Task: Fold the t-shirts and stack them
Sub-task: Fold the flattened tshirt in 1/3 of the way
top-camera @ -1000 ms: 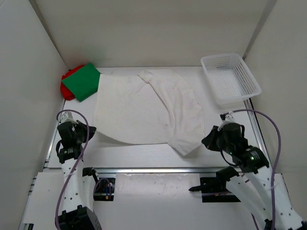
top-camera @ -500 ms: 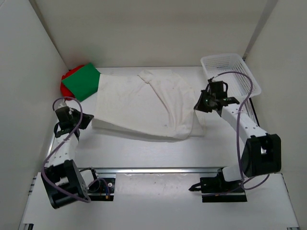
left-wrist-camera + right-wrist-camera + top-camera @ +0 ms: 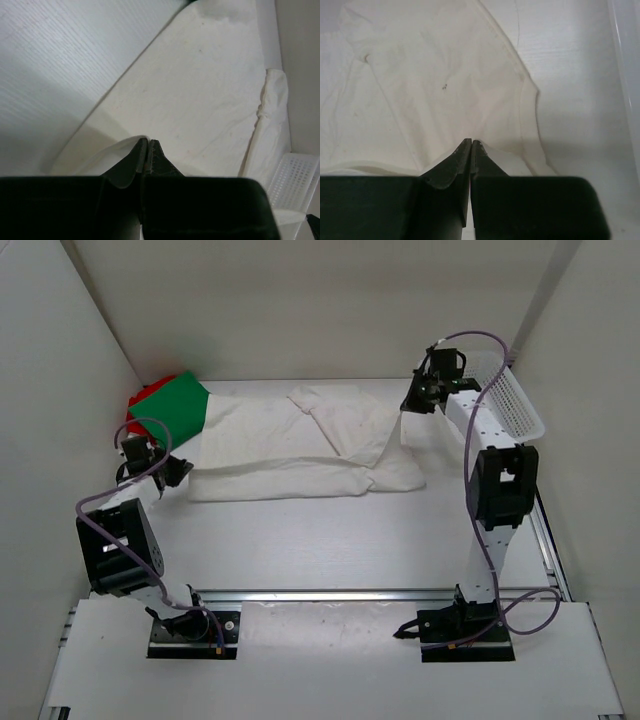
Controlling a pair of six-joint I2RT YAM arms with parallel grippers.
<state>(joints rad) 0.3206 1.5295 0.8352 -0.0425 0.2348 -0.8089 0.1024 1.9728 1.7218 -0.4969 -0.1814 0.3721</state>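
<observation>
White cloth spans the space between the two arms: the white t-shirt (image 3: 290, 455) lies across the middle of the tabletop (image 3: 330, 540), with its right corner raised. The left gripper (image 3: 175, 470) is pinched tight on the shirt's left corner. The right gripper (image 3: 408, 408) is clamped on the right corner, beside the mesh basket (image 3: 522, 410). The green t-shirt (image 3: 172, 408) sits folded on the red t-shirt (image 3: 138, 400) at far left, touching the white one.
</observation>
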